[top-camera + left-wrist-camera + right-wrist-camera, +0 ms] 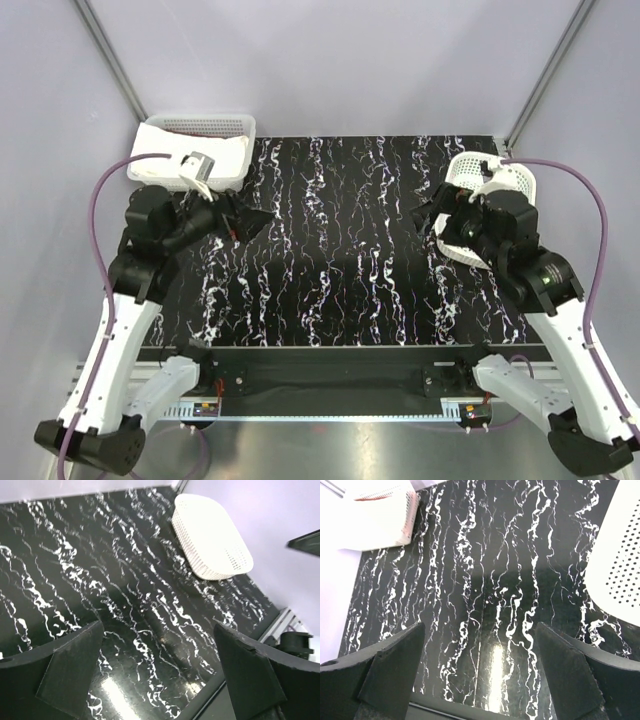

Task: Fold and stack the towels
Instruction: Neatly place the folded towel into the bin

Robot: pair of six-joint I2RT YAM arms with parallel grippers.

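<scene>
The towels lie piled in a white mesh basket [236, 128] at the table's back left. A white towel [215, 150] is on top, and a rust-brown strip [200, 127] shows along the far rim. In the right wrist view that basket [387, 522] shows a reddish edge [375, 496] inside. My left gripper [248, 222] hovers just in front of the basket, open and holding nothing [157, 672]. Over the right half of the table my right gripper [428, 215] is also open and holding nothing [480, 672].
A second white mesh basket [495, 185] stands upright beside my right arm at the back right, also in the left wrist view [210, 535] and right wrist view [620, 570]. The black marbled table [340, 260] has pale walls behind and a metal rail in front.
</scene>
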